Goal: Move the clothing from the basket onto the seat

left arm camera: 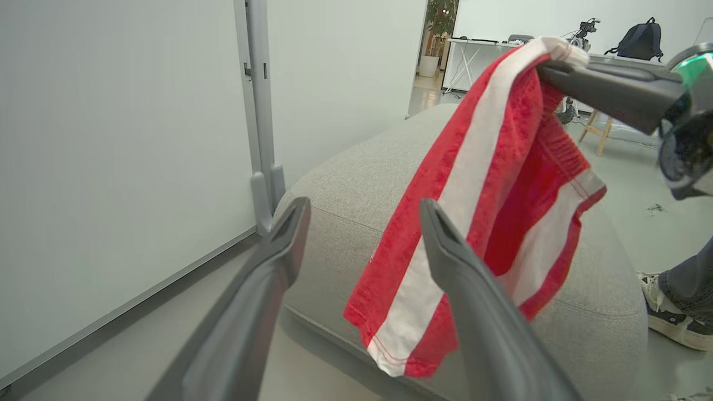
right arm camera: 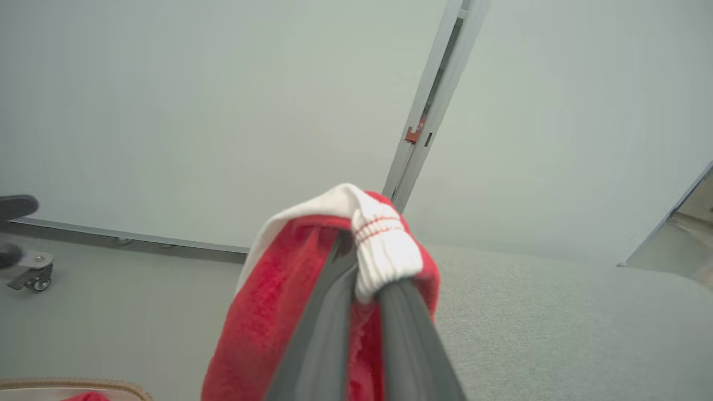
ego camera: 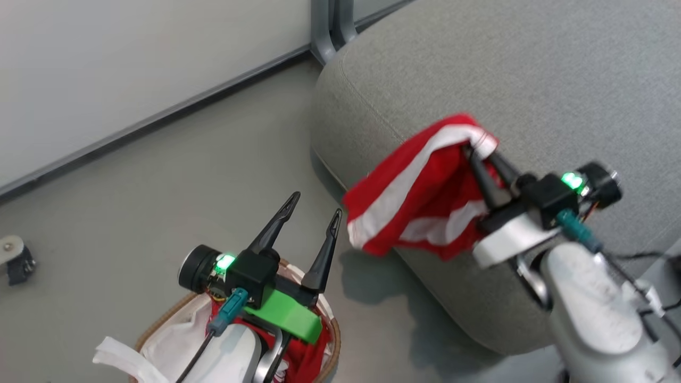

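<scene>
The clothing (ego camera: 420, 197) was seen as soft, nubbly red-and-white cloth, the seat (ego camera: 532, 80) as matt grey woven fabric, the rim of the basket (ego camera: 336, 346) as brown weave, and the fingers (left arm camera: 262, 289) of the left end effector (ego camera: 316, 203) as smooth matt dark plastic.

Setting was an office-style lab or test room. Evidence: plain white partition wall panels (left arm camera: 122, 139) joined by a grey metal post (left arm camera: 259, 111); a smooth grey seamless floor (ego camera: 159, 186); one large grey woven-fabric upholstered seat (ego camera: 532, 80); beyond an opening stood a white work table (left arm camera: 479, 42), a black backpack (left arm camera: 640, 39) and a potted green plant (left arm camera: 440, 22); a small metal caster wheel (right arm camera: 34, 275) rested by the wall.
</scene>
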